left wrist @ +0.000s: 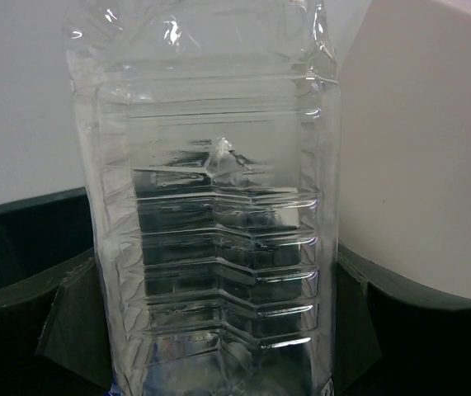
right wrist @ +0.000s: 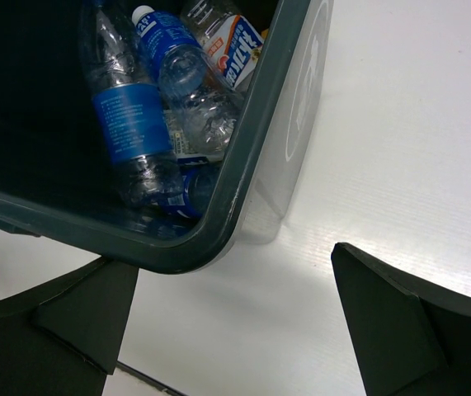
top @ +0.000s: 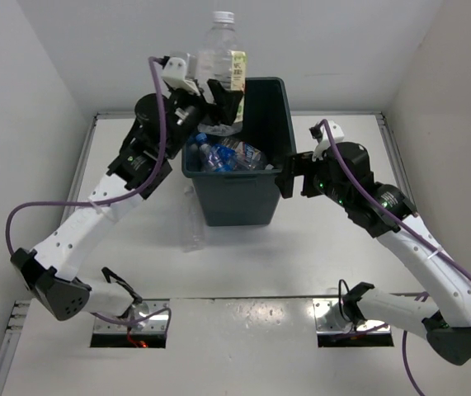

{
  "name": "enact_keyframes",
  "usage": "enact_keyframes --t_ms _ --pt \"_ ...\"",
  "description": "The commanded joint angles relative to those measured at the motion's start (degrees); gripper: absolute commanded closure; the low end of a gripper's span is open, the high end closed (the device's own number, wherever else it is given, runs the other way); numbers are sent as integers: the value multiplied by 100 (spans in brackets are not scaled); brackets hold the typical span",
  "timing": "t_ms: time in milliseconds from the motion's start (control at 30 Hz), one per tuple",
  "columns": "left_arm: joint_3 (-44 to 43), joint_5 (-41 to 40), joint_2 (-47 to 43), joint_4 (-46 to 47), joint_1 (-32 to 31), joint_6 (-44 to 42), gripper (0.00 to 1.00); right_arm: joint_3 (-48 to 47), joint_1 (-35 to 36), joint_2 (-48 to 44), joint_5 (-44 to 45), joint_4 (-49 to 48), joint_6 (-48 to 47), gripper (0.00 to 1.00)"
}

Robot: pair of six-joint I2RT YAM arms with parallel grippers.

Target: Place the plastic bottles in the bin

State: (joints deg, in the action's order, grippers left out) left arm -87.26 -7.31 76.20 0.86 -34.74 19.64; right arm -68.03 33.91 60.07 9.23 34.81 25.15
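Note:
My left gripper (top: 219, 99) is shut on the large clear bottle (top: 221, 58) with a white cap and green-yellow label, holding it upright over the back left corner of the dark grey bin (top: 239, 206). In the left wrist view the ribbed bottle (left wrist: 219, 214) fills the space between my fingers (left wrist: 62, 322). Several blue-labelled bottles (top: 227, 155) lie inside the bin; they also show in the right wrist view (right wrist: 136, 115). My right gripper (top: 289, 177) is open and empty beside the bin's right rim (right wrist: 243, 165).
White walls enclose the table on the left, right and back. A clear plastic bottle (top: 192, 227) lies on the table beside the bin's left front corner.

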Motion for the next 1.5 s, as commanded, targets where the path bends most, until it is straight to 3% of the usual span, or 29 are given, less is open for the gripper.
enact_keyframes --t_ms 0,167,300,800,933,1067,1100,1233,1300,1433,1467 --pt "-256 107 157 230 -137 -268 33 9 37 4 175 -141 69 0" --pt "-308 107 219 107 -191 -268 21 9 37 4 175 -141 69 0" --pt "-309 46 219 -7 -191 -268 0 9 37 4 175 -141 69 0" --pt "-466 -7 219 -60 -191 -329 0 9 37 4 122 -141 69 0" --pt "-817 -560 150 -174 -121 -671 0 61 37 4 122 -141 69 0" --pt "-1073 -1114 -149 -113 458 -585 0 62 37 -48 122 -141 69 0" --pt "-1073 -1115 -150 -182 877 -471 0 62 37 -48 122 -141 69 0" --pt "-943 -378 -220 -718 2311 398 0 62 37 -48 122 -141 69 0" --pt "-198 -131 -474 -624 2943 1058 0 114 37 -48 175 -141 69 0" --pt "1663 300 -843 -201 3517 1937 0 114 37 -101 175 -141 69 0" --pt "1669 300 -922 -201 3596 2060 0 114 37 -101 175 -141 69 0"
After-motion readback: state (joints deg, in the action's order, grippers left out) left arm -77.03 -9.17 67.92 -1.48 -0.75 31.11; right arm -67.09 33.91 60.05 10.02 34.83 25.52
